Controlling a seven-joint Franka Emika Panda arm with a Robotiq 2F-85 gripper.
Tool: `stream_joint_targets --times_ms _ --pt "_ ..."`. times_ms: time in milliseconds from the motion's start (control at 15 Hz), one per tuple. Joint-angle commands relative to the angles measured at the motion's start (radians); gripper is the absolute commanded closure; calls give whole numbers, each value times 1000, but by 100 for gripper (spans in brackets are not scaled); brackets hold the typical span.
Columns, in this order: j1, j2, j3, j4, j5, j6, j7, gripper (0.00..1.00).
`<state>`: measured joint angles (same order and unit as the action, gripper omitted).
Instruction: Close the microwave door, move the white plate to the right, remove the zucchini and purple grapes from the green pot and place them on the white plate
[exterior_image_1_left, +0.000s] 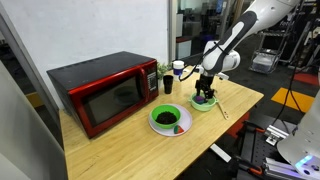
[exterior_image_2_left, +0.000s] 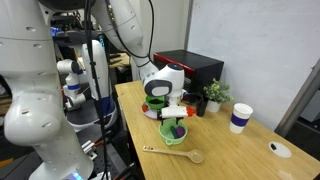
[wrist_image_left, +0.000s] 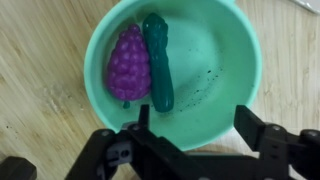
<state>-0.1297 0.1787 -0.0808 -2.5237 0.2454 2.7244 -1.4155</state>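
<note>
In an exterior view the microwave (exterior_image_1_left: 100, 90) sits at the far left of the table (exterior_image_1_left: 130, 150), and its door (exterior_image_1_left: 112, 100) looks flat against the front. Right of it lies the plate (exterior_image_1_left: 184, 127), which carries a bright green bowl (exterior_image_1_left: 168, 117) of dark stuff. Further right is the pot (exterior_image_1_left: 205, 103), and my hand (exterior_image_1_left: 205, 92) hangs directly over it.

From my wrist, the pot (wrist_image_left: 215, 60) fills most of the view. The grapes (wrist_image_left: 130, 62) lie in its left part, near the wall. The zucchini (wrist_image_left: 158, 60) lies just right of them, touching them, with its length running away from me. The right half of the pot floor is bare, save some dark specks.

My hand (wrist_image_left: 195, 115) is open wide and grips nothing. Its fingers (wrist_image_left: 142, 118) stand spread at the near side of the pot. The left one is just below the near end of the zucchini. The right one is well off to the right, so both pieces lie toward my left finger and ahead of it.
</note>
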Motion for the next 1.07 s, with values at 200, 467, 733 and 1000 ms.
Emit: stream_joint_targets --times_ms 200,467,733,1000 --pt "-61 49 77 29 35 55 -75 14" --pt "-77 59 88 36 27 50 -85 15" --pt "-96 75 91 41 21 59 -99 18" --pt "-114 84 97 48 28 61 -122 21"
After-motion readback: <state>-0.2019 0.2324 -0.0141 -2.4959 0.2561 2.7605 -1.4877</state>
